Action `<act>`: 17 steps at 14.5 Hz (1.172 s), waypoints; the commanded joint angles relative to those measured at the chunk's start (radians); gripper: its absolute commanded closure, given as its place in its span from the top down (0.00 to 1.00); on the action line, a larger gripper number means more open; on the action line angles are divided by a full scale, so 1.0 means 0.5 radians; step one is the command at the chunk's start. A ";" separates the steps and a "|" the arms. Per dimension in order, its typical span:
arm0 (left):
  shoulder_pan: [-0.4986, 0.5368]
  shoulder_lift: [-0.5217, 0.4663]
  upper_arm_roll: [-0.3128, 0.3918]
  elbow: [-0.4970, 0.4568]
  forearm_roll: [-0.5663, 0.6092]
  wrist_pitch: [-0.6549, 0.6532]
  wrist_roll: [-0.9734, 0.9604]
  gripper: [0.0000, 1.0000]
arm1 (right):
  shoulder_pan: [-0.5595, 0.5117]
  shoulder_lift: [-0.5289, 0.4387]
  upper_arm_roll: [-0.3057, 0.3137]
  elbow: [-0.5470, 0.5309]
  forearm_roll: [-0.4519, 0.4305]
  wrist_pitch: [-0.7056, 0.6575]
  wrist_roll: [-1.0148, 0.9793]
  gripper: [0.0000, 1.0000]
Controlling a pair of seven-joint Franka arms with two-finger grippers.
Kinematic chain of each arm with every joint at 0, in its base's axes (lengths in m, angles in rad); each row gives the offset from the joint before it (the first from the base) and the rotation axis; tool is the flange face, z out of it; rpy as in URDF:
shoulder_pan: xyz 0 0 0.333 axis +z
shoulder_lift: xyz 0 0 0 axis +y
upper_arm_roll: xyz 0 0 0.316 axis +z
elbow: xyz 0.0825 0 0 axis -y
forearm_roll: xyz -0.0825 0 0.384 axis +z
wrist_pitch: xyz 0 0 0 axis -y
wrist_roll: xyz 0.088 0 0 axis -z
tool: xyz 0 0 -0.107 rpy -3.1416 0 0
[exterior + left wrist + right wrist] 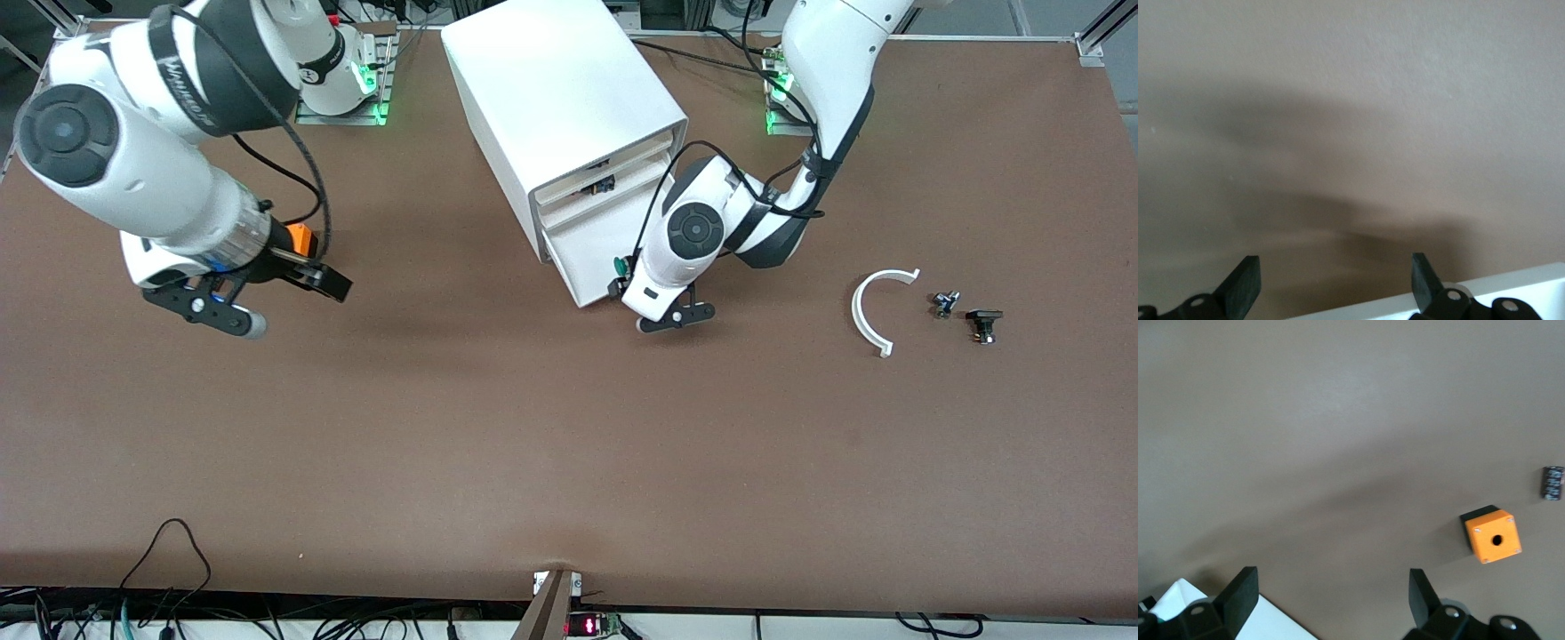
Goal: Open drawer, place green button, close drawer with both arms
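White plastic is making up the boxy cabinet [560, 116], which is standing on the brown counter [569, 444] between the two arms' bases. Its lowest drawer [591, 244] is sitting pulled out toward the front camera. The button [621, 265] is showing its green cap at the front corner of that drawer, just beside the left claw [624, 286]. Whether it is lying inside the tray or on its edge cannot be told. The left claw is hanging low at the drawer's front. In the left wrist view this claw [1333, 273] is spreading its fingers [1245, 277] wide with nothing between them, and a white edge of the drawer [1511, 283] is showing close by. The right claw [302, 284] is hovering over bare counter toward the right arm's end, well apart from the cabinet. In the right wrist view this claw [1331, 587] is also standing open and empty. An orange cube [1491, 535] with a round hole is resting on the counter, and a small black block [1552, 483] is lying near it. Toward the left arm's end, a white curved strip [876, 307] is lying flat. Beside it are sitting a small metallic part [945, 304] and a black part [982, 324], both clear of the drawer.
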 commanded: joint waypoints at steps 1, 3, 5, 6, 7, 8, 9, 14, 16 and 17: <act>-0.002 -0.015 -0.078 -0.024 0.027 -0.030 -0.136 0.99 | -0.264 -0.276 0.219 -0.336 -0.063 0.085 -0.159 1.00; 0.010 -0.015 -0.151 -0.024 0.024 -0.061 -0.161 0.99 | -0.369 -0.405 0.296 -0.492 -0.106 0.158 -0.245 1.00; 0.007 -0.015 -0.176 -0.024 -0.013 -0.082 -0.164 0.99 | -0.442 -0.485 0.305 -0.570 -0.107 0.174 -0.343 1.00; 0.007 -0.015 -0.197 -0.024 -0.037 -0.134 -0.158 0.99 | -0.485 -0.519 0.321 -0.597 -0.107 0.174 -0.410 1.00; 0.007 -0.018 -0.204 -0.015 -0.044 -0.192 -0.158 0.99 | -0.531 -0.552 0.336 -0.619 -0.107 0.171 -0.477 1.00; 0.007 -0.024 -0.210 -0.015 -0.047 -0.232 -0.158 0.99 | -0.562 -0.586 0.336 -0.649 -0.107 0.171 -0.533 1.00; 0.007 -0.027 -0.243 -0.015 -0.047 -0.257 -0.161 0.99 | -0.596 -0.623 0.339 -0.686 -0.104 0.177 -0.567 1.00; -0.011 -0.021 -0.274 -0.015 -0.136 -0.358 -0.155 0.99 | -0.761 -0.752 0.453 -0.778 -0.104 0.174 -0.598 1.00; -0.011 -0.021 -0.274 -0.009 -0.154 -0.383 -0.158 1.00 | -0.820 -0.831 0.480 -0.858 -0.100 0.189 -0.699 1.00; -0.011 -0.018 -0.274 -0.009 -0.212 -0.383 -0.158 1.00 | -0.832 -0.868 0.480 -0.898 -0.100 0.195 -0.714 1.00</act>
